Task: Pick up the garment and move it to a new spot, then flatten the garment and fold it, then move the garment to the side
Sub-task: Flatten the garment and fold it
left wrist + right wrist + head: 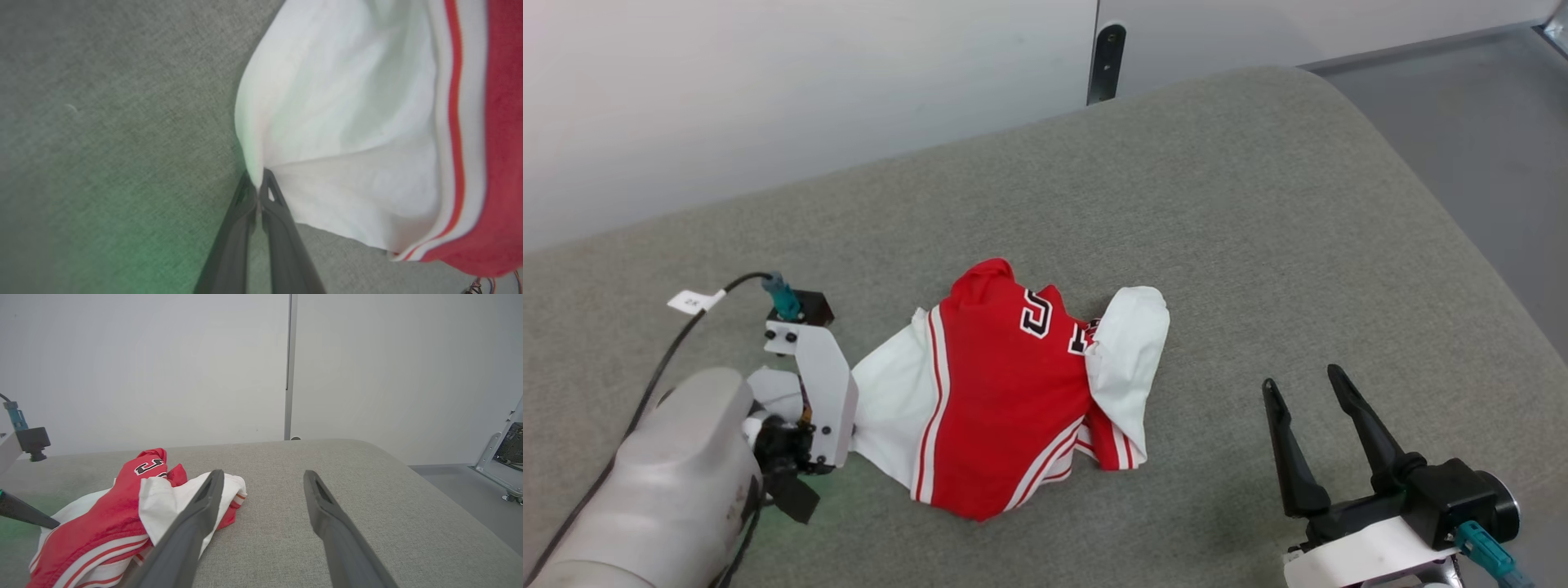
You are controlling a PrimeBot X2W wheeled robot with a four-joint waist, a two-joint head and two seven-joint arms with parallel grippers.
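The garment lies crumpled in the middle of the grey cushioned surface, red with white sleeves, striped trim and part of the black lettering showing. My left gripper is shut on the garment, pinching the edge of its white sleeve low over the surface; in the head view that wrist sits at the garment's left side, fingertips hidden. My right gripper stands open to the right of the garment, apart from it, with nothing between its fingers. The garment lies left of them in the right wrist view.
The grey cushioned surface has a rounded far right corner, with grey floor beyond it. A pale wall with a vertical seam stands behind. A metal frame stands on the floor at the far right. A black cable trails from my left wrist.
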